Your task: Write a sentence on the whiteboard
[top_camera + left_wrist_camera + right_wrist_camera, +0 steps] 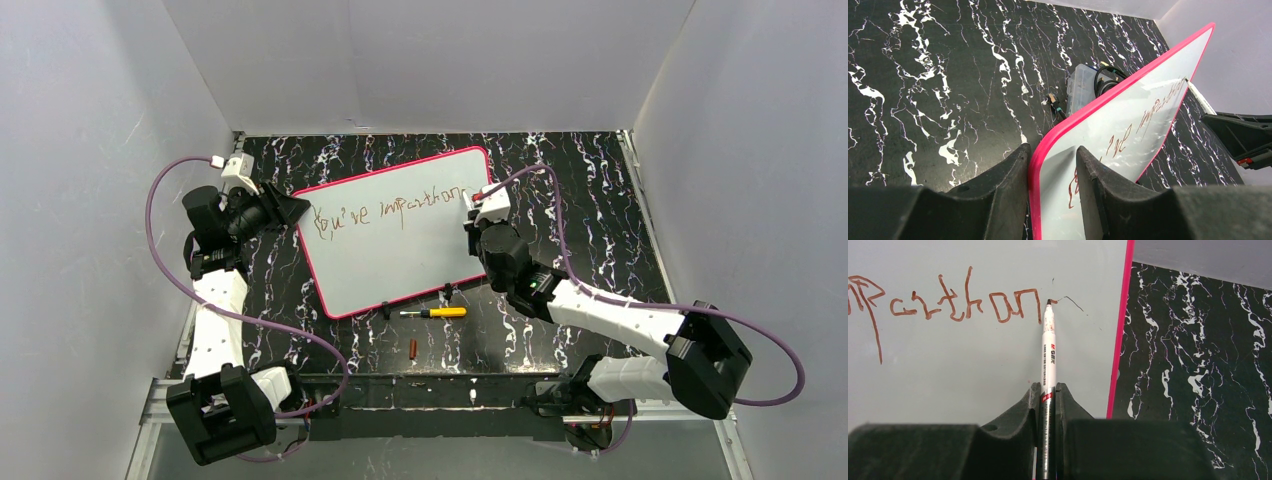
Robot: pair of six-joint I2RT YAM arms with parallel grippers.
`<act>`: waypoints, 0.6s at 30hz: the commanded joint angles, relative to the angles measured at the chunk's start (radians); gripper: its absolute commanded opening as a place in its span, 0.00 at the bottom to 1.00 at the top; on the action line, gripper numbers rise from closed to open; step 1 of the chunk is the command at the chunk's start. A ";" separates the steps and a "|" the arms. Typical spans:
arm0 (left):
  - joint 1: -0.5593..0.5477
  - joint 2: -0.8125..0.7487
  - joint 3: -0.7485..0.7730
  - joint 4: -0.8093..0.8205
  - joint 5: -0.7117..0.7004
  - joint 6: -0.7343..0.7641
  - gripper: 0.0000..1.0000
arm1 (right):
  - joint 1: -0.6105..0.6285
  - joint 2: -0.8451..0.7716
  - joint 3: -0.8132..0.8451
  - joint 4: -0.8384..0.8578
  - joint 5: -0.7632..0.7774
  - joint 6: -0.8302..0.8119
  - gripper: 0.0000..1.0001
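Left jaws clamped on the whiteboard (400,260) at its left corner, right jaws pinching a white marker (1049,350), yellow tool (440,312) and brown cap (414,348) by the worktop's (580,200) front edge, marker tip touching the sentence (968,295) at its end.

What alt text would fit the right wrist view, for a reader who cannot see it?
The right gripper holds a white marker, its tip at the end of the reddish-brown handwritten lettering on the whiteboard. The board's pink rim runs down the right side, with the black marbled table beyond it.
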 commanded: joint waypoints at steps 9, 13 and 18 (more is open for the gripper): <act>-0.006 -0.029 -0.001 0.007 0.032 0.006 0.36 | -0.044 -0.001 0.045 0.006 0.050 0.013 0.01; -0.005 -0.031 -0.001 0.007 0.031 0.007 0.36 | -0.050 -0.010 0.045 0.005 0.026 0.013 0.01; -0.005 -0.030 -0.001 0.007 0.031 0.006 0.36 | -0.050 -0.054 0.027 0.037 -0.024 -0.007 0.01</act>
